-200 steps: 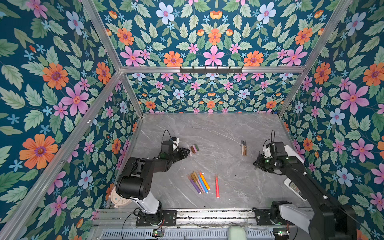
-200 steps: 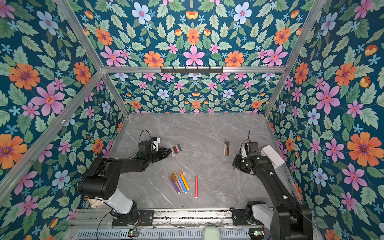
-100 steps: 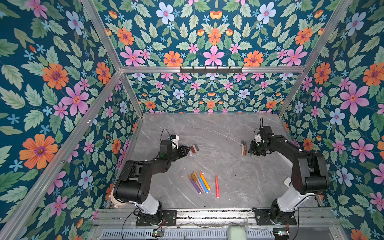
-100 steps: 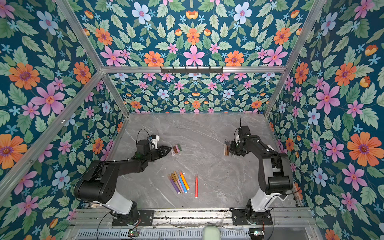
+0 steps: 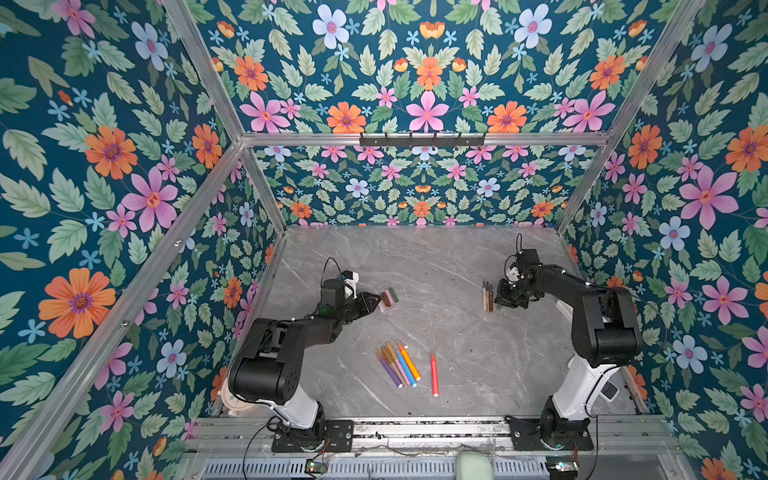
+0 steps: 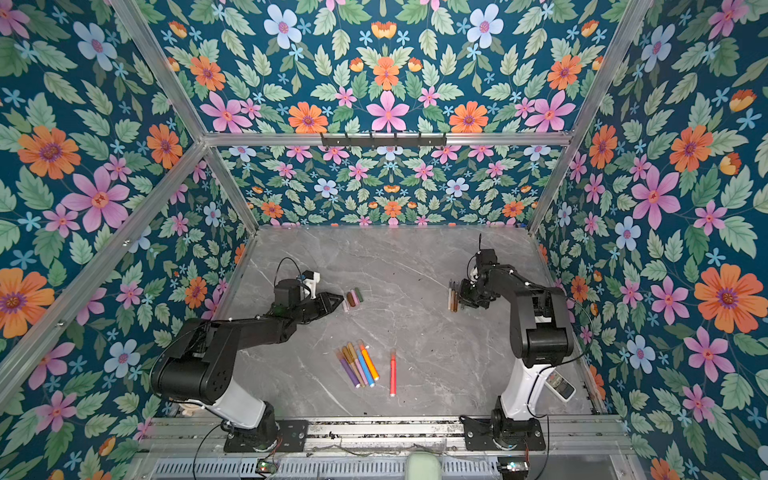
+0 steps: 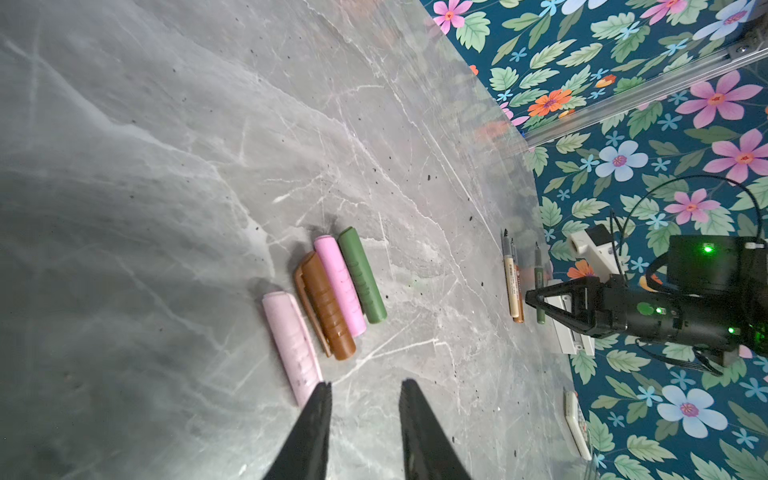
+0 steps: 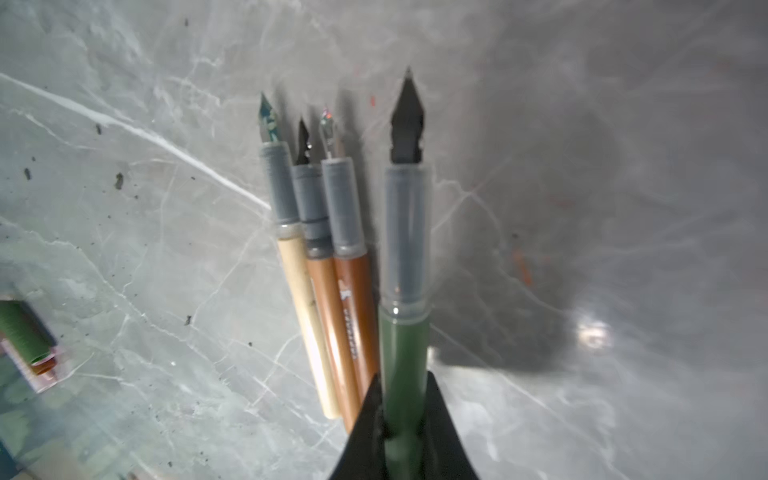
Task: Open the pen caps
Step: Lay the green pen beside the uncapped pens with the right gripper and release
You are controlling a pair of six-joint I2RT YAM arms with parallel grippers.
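Several loose pen caps lie side by side on the grey table: pale pink (image 7: pixel 293 340), brown (image 7: pixel 326 307), pink (image 7: pixel 338 282) and green (image 7: pixel 361 276); both top views show the group (image 5: pixel 388 297) (image 6: pixel 353 297). My left gripper (image 7: pixel 365 384) (image 5: pixel 376 297) is open just short of them, nothing between its fingers. My right gripper (image 8: pixel 405 382) (image 5: pixel 505 297) is shut on an uncapped green pen (image 8: pixel 405 249), low over the table beside three uncapped pens (image 8: pixel 328 270) (image 5: pixel 487 295). Several capped pens (image 5: pixel 399 365) and a red one (image 5: pixel 434 372) lie near the front.
Flowered walls close in the table on three sides. A metal rail (image 5: pixel 415 428) carrying both arm bases runs along the front. A white remote-like device (image 6: pixel 561 384) lies by the right wall behind the right arm, and a round beige object (image 5: pixel 232 399) sits beside the left base.
My right gripper has swung from nearer the front right back and left to the row of uncapped pens. The left arm has hardly moved.
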